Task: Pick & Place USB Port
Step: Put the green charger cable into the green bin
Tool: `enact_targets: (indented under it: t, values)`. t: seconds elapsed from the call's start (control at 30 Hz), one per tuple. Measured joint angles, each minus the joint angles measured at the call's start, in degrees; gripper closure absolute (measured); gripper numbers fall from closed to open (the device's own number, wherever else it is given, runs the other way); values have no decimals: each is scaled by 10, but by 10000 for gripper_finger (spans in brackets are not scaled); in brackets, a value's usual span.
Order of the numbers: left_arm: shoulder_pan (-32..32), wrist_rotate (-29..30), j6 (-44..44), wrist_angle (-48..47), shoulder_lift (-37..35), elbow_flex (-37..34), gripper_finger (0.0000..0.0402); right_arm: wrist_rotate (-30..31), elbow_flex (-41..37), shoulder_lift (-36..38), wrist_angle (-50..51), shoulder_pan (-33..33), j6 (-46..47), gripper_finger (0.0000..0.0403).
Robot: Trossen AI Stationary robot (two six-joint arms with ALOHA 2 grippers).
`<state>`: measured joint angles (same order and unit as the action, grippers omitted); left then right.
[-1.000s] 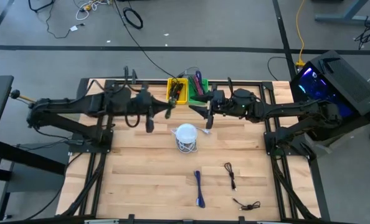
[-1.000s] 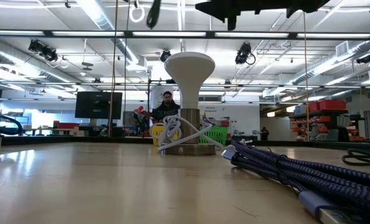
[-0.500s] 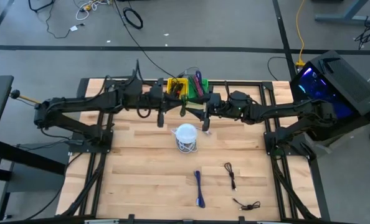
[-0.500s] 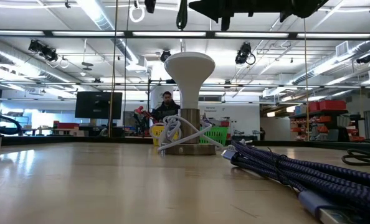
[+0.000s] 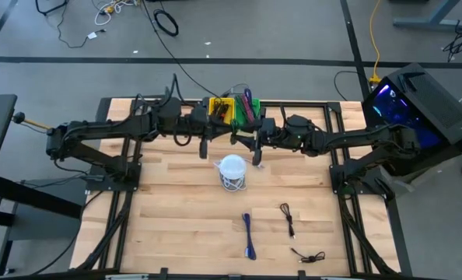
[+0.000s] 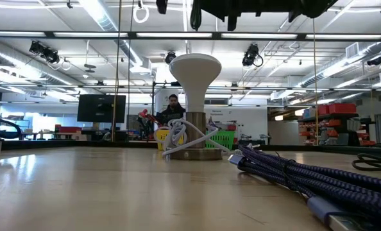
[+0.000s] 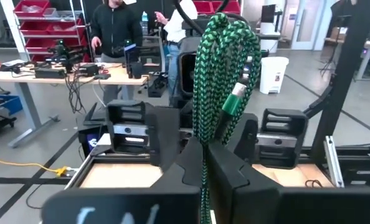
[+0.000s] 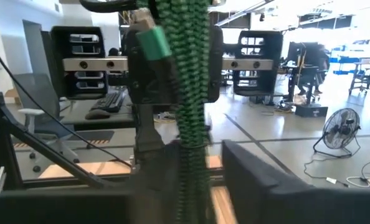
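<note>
Left wrist view: fingers (image 7: 232, 177) pinching green cable (image 7: 225, 68).

The left pincer (image 7: 205, 163) is closed on a green-and-black braided cable (image 7: 219, 74). The cable is bundled into a loop that rises upright from between the two dark fingers (image 7: 235, 171). A green connector (image 7: 238, 98) with a metal tip hangs against the side of the bundle. Directly beyond the bundle, facing it, is the other arm's black housing (image 7: 188, 71). Lower in the frame, strips of the wooden desk (image 7: 119, 177) show between black frame members. In the room beyond, a person in a dark jacket (image 7: 115, 28) stands at a workbench (image 7: 54, 73) loaded with equipment. Red storage bins (image 7: 38, 15) sit on shelving behind. A white waste bin (image 7: 273, 74) stands on the floor.
</note>
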<state>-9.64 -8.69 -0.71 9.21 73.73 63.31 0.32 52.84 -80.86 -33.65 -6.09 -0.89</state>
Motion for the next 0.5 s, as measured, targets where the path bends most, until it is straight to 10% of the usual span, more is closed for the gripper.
enact_targets:
  t: [0.13, 0.5]
  values:
    - [0, 1, 1, 0, 1, 0, 380, -2, 0, 0, 4, 0, -11, 381]
    - [1, 3, -31, -14, -22, 0, 358, 5, 0, 0, 20, -15, 2, 392]
